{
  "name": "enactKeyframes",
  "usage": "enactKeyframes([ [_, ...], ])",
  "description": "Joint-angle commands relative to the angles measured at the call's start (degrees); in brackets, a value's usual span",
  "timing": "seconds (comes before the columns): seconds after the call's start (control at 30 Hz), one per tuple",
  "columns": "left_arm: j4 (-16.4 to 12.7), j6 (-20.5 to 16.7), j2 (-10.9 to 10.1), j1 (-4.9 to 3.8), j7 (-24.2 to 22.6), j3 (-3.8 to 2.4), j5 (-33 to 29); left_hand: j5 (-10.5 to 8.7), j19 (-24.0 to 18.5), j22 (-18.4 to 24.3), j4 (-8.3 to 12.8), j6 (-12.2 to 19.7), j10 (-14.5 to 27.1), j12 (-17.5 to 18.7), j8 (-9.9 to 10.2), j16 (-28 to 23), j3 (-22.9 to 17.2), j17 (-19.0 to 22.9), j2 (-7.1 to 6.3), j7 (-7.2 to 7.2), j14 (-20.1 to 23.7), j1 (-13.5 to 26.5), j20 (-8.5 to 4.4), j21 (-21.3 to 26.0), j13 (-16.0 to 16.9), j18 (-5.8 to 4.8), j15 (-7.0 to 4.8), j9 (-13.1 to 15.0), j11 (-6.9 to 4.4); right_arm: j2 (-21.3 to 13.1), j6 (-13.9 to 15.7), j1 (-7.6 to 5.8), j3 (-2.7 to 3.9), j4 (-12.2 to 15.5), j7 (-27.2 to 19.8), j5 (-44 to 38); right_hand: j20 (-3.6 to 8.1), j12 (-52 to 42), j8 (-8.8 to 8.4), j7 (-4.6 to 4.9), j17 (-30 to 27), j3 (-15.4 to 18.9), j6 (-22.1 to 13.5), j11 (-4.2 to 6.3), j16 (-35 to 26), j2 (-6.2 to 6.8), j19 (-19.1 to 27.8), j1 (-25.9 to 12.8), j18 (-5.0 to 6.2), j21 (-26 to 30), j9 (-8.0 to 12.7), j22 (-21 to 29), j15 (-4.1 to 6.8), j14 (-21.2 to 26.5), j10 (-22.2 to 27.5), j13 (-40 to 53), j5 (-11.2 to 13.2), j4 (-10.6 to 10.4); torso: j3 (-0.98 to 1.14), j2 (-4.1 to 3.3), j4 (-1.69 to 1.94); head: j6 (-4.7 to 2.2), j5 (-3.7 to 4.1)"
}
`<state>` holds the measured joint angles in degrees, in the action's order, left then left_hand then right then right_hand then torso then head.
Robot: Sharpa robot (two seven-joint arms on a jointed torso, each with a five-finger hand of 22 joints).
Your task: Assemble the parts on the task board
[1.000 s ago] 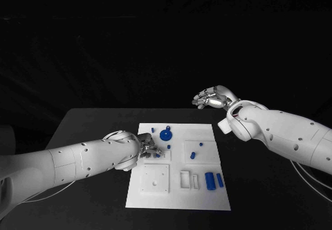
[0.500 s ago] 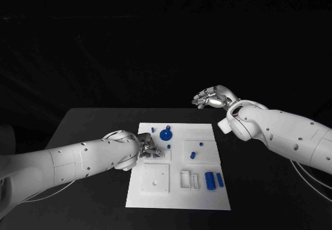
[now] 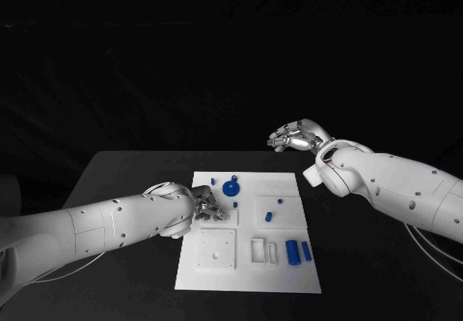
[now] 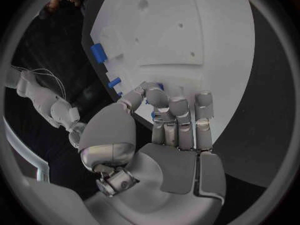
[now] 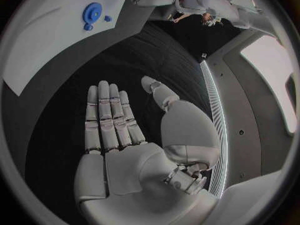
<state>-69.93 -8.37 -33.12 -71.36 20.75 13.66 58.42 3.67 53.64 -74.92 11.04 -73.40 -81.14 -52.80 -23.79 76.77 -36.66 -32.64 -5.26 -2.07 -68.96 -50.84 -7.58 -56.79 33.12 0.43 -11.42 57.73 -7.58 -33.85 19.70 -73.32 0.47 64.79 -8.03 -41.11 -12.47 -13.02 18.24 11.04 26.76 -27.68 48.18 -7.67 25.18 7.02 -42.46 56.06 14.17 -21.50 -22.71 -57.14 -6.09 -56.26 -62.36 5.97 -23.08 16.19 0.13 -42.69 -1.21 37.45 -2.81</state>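
My left hand [image 3: 205, 204] is down on the task board [image 3: 246, 271], at its left edge about a third of the way in from the far end. In the left wrist view the fingers [image 4: 178, 116] are curled in together over something small and blue [image 4: 154, 114] at their tips, but I cannot tell whether they are clamped on it or only resting against it. My right hand [image 3: 294, 138] is raised beyond the far right corner of the board, well apart from every part; the right wrist view shows its fingers [image 5: 109, 117] straight and side by side, thumb apart, palm bare, nothing held.

Parts on the board: a round blue disc [image 3: 231, 187] near the far end, a small blue peg [image 3: 269, 217] in the middle, and two blue cylinders [image 3: 293, 253] lying side by side toward the near right. A white square block [image 3: 217, 249] sits near left.

My read on handling: these pieces look like hard, light plastic, stiff and smooth, so they should not deform but could slip or roll. I would take a cylinder across its middle with thumb opposing a finger, and the disc by its rim. The small peg is the fiddly one: pinch it near the top, keep it upright, and press gently, since the board itself may slide on the black surface [image 3: 126, 174]
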Motion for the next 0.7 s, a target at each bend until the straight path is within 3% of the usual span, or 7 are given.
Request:
enactKeyframes([
  [0.03, 0.11, -0.49, 0.09, 0.02, -0.21, -0.01, -0.16, -0.74, -0.48, -0.87, -0.31, 0.11, 0.32, -0.29, 0.29, 0.33, 0.39, 0.15, 0.33, -0.02, 0.41, -0.24, -7.94, -0.11, -0.15, 0.93, -0.17, 0.1, -0.31, 0.04, -0.81, 0.01, 0.03, 0.04, -0.35, -0.41, -0.25, 0.22, -0.27, 0.02, 0.06, 0.33, -0.51, -0.15, -0.21, 0.06, 0.18, 0.42, 0.83, 0.33, 0.07, 0.08, -0.38, -0.01, -0.44, -0.11, 0.3, 0.05, 0.03, 0.01, -0.02, -0.02, 0.01],
  [0.4, 0.39, -1.09, -0.27, 0.02, -0.48, -0.03, -0.86, -0.85, -0.49, -0.86, -0.59, 0.25, 0.4, -0.25, 0.33, 0.3, 0.72, 0.27, 0.21, 0.03, 0.51, 0.04, -7.92, -0.09, -0.29, 0.91, -0.21, 0.2, -0.27, 0.0, -0.83, 0.01, 0.03, 0.0, -0.36, -0.41, -0.27, 0.26, -0.26, 0.01, 0.08, 0.4, -0.5, -0.14, -0.25, 0.01, 0.21, 0.36, 0.83, 0.36, 0.08, 0.08, -0.39, 0.0, -0.47, -0.15, 0.34, 0.01, 0.02, -0.01, -0.07, -0.08, 0.09],
  [0.7, 0.53, -1.81, -0.35, 0.02, -0.92, -0.06, -2.67, -0.86, -0.76, -0.72, -2.1, 0.96, 0.8, 0.29, 0.79, -0.11, 1.06, 0.8, -1.35, 0.27, 1.06, 0.84, -7.87, 0.2, -0.9, 0.91, -0.25, 0.38, -0.07, 0.04, -0.84, 0.02, 0.03, -0.05, -0.4, -0.39, -0.28, 0.28, -0.26, 0.01, 0.08, 0.45, -0.5, -0.14, -0.28, 0.0, 0.23, 0.32, 0.83, 0.38, 0.1, 0.09, -0.39, 0.01, -0.49, -0.18, 0.36, 0.0, 0.03, -0.01, -0.05, -0.09, 0.19],
])
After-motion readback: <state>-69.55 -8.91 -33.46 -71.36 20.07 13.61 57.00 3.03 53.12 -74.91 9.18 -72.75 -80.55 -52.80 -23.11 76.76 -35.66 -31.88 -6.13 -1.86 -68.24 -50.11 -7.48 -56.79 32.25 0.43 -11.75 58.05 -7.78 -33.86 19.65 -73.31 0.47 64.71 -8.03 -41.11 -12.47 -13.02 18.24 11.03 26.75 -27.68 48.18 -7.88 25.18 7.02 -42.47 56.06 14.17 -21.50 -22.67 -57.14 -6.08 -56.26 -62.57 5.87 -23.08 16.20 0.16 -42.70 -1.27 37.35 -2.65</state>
